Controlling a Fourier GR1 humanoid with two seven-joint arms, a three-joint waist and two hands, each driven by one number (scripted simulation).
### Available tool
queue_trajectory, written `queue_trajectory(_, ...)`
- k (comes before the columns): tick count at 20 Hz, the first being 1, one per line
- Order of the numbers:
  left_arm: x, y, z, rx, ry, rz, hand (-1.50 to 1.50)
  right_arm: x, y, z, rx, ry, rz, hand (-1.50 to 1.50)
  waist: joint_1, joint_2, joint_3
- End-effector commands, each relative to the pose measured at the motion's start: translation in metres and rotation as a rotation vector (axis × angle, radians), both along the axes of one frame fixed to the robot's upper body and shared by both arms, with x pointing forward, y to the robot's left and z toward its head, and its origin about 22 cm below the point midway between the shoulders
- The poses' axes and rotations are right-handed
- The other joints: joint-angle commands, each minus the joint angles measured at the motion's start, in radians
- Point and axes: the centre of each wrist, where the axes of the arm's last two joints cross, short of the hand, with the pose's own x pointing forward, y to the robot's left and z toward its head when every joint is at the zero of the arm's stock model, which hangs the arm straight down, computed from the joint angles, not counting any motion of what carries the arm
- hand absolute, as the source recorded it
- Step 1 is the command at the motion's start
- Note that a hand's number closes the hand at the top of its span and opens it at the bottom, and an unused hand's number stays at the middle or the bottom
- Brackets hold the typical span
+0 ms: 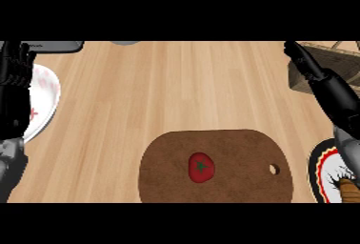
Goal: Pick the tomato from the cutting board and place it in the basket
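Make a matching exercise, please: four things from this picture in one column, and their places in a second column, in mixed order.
Things:
1. tomato
2. basket
3. white plate
4. left hand

Places:
A. far right corner
B. on the cutting board
C. left edge, fingers up
D. left edge, partly under the arm

Pairs: 1-B, 2-A, 3-D, 4-C
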Motion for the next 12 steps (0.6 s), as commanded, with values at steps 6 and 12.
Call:
queue_trajectory(6, -0.020, 0.021, -0.066, -0.081, 0.357, 0.080, 0.00, -0.033, -0.014, -0.043, 0.202, 0.220, -0.442, 1.50, -0.017, -0.010, 0.029)
queue_trajectory(12, -0.013, 0.005, -0.071, -0.108, 0.411, 0.014, 0.00, -0.056, 0.121, -0.068, 0.321, -0.023, -0.465, -1.50, 0.009, -0.008, 0.027)
